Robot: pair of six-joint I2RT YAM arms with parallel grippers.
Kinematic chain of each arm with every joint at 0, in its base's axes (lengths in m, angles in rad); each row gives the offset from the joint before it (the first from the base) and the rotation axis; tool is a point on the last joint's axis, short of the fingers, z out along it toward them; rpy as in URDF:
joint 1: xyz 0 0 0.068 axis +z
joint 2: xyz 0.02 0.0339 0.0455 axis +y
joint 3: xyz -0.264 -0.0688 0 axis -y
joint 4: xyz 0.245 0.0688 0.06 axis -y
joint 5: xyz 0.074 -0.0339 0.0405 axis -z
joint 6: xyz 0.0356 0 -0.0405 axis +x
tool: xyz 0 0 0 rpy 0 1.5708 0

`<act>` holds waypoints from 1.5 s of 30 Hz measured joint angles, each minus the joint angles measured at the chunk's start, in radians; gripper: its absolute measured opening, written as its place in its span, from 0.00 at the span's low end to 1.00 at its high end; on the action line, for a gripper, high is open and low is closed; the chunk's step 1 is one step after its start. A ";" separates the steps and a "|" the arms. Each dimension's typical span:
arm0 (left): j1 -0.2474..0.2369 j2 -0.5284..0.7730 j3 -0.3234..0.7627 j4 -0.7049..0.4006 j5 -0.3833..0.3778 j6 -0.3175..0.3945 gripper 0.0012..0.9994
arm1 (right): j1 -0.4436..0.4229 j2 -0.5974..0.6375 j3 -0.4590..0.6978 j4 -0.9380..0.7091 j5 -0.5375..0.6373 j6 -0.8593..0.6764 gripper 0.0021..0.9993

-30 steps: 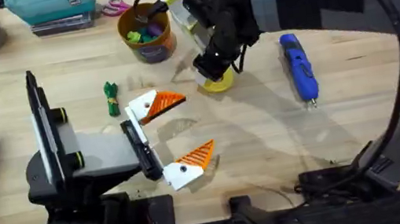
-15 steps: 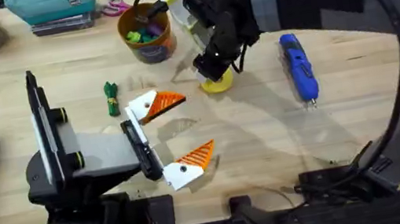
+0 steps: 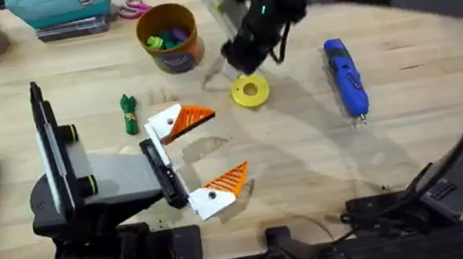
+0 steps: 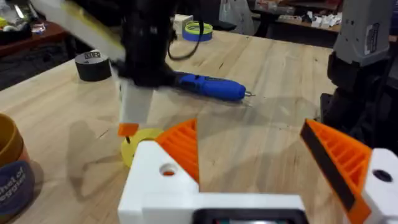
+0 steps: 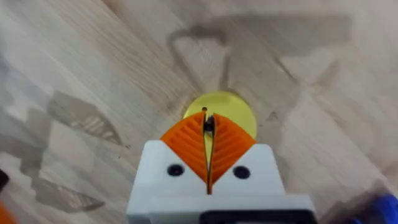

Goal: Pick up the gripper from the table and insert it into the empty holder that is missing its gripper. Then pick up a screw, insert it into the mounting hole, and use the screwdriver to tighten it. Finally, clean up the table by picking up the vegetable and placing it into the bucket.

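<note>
Here, bucket (image 4: 12, 180) label, lettering partly legible

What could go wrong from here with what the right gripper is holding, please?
The right gripper pinches a small dark piece, probably the screw, only at its tips, so it could slip out and roll away. The mounting hole on the left gripper's finger is small; a tilted screw may miss.

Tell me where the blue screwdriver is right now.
In the overhead view the screwdriver lies flat on the table's right side, right of the yellow disc and apart from it, its metal tip pointing toward the arms' bases.
</note>
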 joint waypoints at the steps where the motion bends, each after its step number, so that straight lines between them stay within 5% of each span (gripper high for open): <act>1: 0.000 0.000 0.000 0.000 0.000 0.000 0.99 | -0.002 -0.013 0.039 -0.038 0.005 0.000 0.00; 13: 0.000 0.000 0.000 0.000 0.000 0.000 0.99 | -0.002 -0.119 0.361 -0.337 0.061 -0.001 0.00; 27: 0.000 0.000 0.000 0.000 0.000 0.000 0.99 | -0.002 -0.291 0.379 -0.436 0.064 -0.003 0.00; 45: 0.000 0.000 0.000 0.000 0.000 0.000 0.99 | 0.081 -0.299 0.380 -0.461 0.065 -0.003 0.00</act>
